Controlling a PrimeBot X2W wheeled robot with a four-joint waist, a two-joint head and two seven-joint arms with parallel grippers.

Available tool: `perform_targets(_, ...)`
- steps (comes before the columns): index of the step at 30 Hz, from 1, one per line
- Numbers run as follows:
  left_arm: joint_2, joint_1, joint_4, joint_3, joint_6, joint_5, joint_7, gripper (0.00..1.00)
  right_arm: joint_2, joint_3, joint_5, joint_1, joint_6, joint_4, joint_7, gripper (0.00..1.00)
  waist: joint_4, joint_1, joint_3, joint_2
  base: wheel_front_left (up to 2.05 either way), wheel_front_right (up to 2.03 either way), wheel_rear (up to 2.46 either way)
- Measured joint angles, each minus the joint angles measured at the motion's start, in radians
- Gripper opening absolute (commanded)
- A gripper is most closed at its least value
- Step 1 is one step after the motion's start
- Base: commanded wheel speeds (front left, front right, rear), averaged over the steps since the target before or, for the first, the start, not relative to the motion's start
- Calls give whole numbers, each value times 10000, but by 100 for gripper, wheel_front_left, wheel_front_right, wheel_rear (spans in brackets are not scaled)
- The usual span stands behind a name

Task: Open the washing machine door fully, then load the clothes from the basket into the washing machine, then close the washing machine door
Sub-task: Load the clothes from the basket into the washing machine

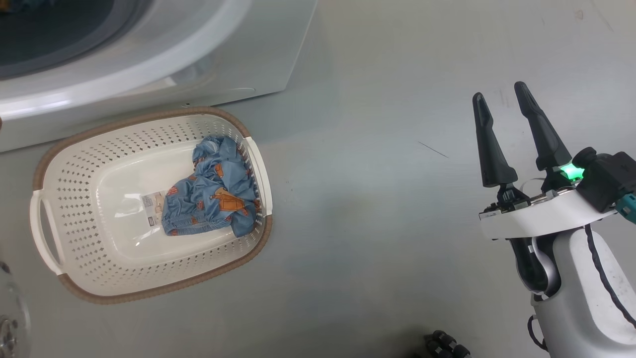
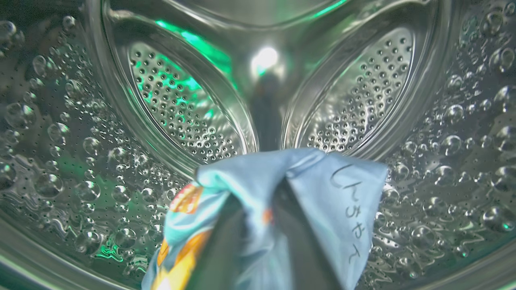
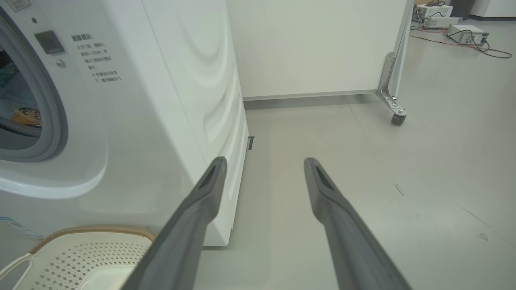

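Note:
Inside the steel perforated drum of the washing machine, my left gripper is opening on a light-blue garment with orange print and handwriting on it; the cloth drapes over both dark fingers. Another blue printed garment lies crumpled at the right end of the cream basket, which stands on the floor before the machine. My right gripper hangs open and empty over bare floor, well to the right of the basket. In the right wrist view its fingers point past the machine's right front corner.
A curved clear glass edge, likely the open door's window, shows at the lower left. The basket's rim sits close to the machine's front. A white panel on a castor stands behind, with boxes and cables farther off.

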Motion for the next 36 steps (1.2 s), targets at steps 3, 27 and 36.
perform_targets(3,15,-18,221,-21,0,52,-2,100,27,2,0,-30,0,0,0,100,-33,0,46,0,0,0,0)
perform_targets(27,-422,26,1233,-94,-82,65,-92,100,-2,-201,0,-171,0,84,0,100,133,0,-91,0,0,0,0)
perform_targets(36,-907,1360,454,-10,-82,140,-92,100,-240,-416,-6,-132,0,196,0,100,401,0,-453,0,0,0,0)
